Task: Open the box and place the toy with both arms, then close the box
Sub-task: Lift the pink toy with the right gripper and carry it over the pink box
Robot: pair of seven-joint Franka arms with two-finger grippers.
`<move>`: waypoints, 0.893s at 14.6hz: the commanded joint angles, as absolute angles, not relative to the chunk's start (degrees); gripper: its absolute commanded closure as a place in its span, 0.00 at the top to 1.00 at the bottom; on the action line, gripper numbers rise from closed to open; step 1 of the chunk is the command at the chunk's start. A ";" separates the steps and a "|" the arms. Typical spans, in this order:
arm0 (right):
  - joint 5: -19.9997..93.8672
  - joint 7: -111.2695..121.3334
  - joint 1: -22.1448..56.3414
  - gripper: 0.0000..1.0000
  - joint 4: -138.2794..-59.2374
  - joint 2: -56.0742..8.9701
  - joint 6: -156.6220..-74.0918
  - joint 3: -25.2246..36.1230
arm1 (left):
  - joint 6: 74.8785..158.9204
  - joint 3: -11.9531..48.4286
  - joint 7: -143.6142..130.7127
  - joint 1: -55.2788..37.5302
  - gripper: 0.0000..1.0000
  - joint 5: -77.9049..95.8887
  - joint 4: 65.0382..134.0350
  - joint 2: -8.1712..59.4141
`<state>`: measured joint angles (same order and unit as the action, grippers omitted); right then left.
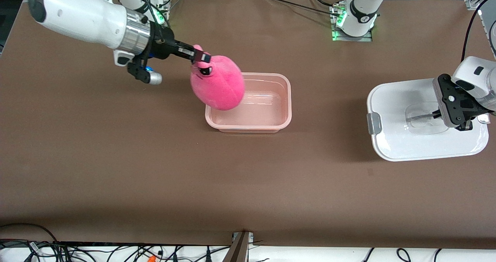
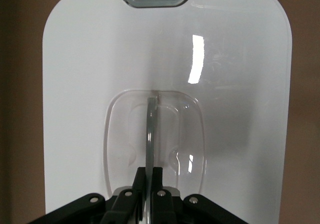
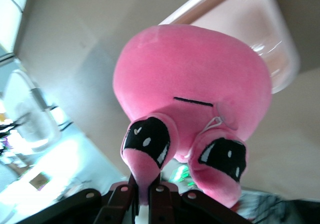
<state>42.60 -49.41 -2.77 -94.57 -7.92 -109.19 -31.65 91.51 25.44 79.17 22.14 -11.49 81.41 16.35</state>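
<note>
The toy hangs over the open tub's rim at the right arm's end, pinched by the tip of one eye bulge in the right gripper. The placing step is in hand; next it likely needs carrying over the tub's middle and lowering before release. The left gripper is clamped on the clear handle of the lid, near the brown table's left-arm edge. Cables trail along the near edge.

The toy is hot pink plush with black eye patches flecked white. The tub is pale translucent pink. The lid is white, with a grey clip and a clear handle. The surface is plain brown.
</note>
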 commanded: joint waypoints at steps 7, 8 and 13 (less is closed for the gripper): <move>60.55 -48.70 2.99 0.00 -93.69 -23.54 -116.98 -31.90 | 90.62 25.66 79.37 22.24 0.00 -12.30 79.63 16.79; 61.34 -47.21 3.16 0.00 -93.69 -25.29 -116.98 -31.90 | 90.62 25.66 79.37 22.24 0.00 -12.22 79.72 16.79; 63.88 -42.38 2.99 0.00 -93.87 -30.84 -116.37 -31.90 | 90.53 25.58 79.37 22.41 0.00 -12.13 79.72 16.79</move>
